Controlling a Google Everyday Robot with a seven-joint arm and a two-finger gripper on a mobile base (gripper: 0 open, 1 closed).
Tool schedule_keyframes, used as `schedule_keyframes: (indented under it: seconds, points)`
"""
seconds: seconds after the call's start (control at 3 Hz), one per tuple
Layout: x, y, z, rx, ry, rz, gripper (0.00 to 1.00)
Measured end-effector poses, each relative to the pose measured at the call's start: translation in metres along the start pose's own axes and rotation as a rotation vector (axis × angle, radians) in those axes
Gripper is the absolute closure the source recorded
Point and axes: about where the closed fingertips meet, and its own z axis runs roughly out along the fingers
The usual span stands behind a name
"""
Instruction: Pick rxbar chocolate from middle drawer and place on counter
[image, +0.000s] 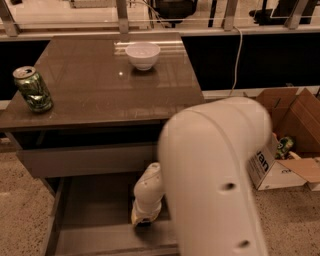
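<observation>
The lower right of the frame is filled by the large white link of the arm (215, 190), which blocks much of what lies behind it. Just past it, at lower centre, the gripper (144, 219) is seen at the end of a slimmer white wrist section, lowered inside the middle drawer (85, 210) near its front lip. Whether the gripper is apart, together or clamped on anything cannot be told from this view.

The middle drawer is pulled out at the lower left, and its grey floor is exposed to the left of the gripper; the right part of the floor is hidden by the arm. The rxbar chocolate cannot be made out; any spot under the gripper or behind the arm is concealed.

Above the drawer a closed grey drawer front (85, 160) is seen, and above that the glossy brown counter (100, 90) is spread across the upper left and centre. A green drink can (33, 89) is stood upright near the counter's left edge, and a white bowl (143, 55) is set near its far edge, well apart from the can.

At the right, an open cardboard box (292, 145) is placed on the speckled floor (20, 210). A white cable (235, 60) is hung down behind the counter's right side.
</observation>
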Motion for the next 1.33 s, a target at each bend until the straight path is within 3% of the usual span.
schedule_keyframes:
  seconds: [0.67,1.0,1.33]
  points:
    - [0.011,0.055,-0.097,-0.276,-0.136,-0.082,1.00]
    - [0.014,0.085,-0.146,-0.422,-0.130,-0.095,1.00]
    - [0.029,0.100,-0.210,-0.530,-0.128,-0.170,1.00]
